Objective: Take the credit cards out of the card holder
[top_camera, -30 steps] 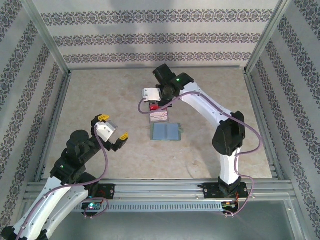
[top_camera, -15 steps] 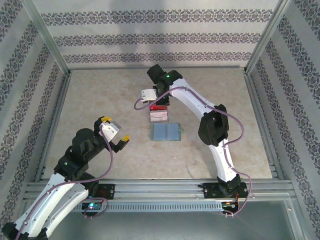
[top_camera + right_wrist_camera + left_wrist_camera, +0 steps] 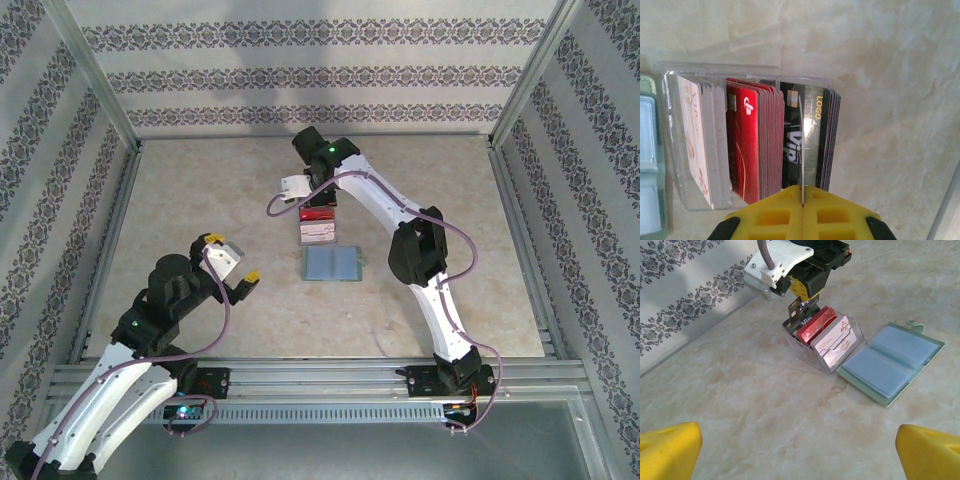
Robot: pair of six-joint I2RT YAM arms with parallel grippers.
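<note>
Light, stiff, slick by the look of the credit cards, so likely to slip or bow in a corner pinch. Best taken across both faces near one short edge. Pinches just so with the right gripper, clamped tight on one dark grey card, edge-on at the clear tray, over the other dark ones. Hangs spread wide at the left gripper, touching nothing, well apart from the tray. Lies open flat just beside the tray: card holder, pockets seemingly bare.

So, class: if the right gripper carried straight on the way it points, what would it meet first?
The right gripper, shut on a dark card, points down at the dark grey cards in the clear tray; they likely come first.
</note>
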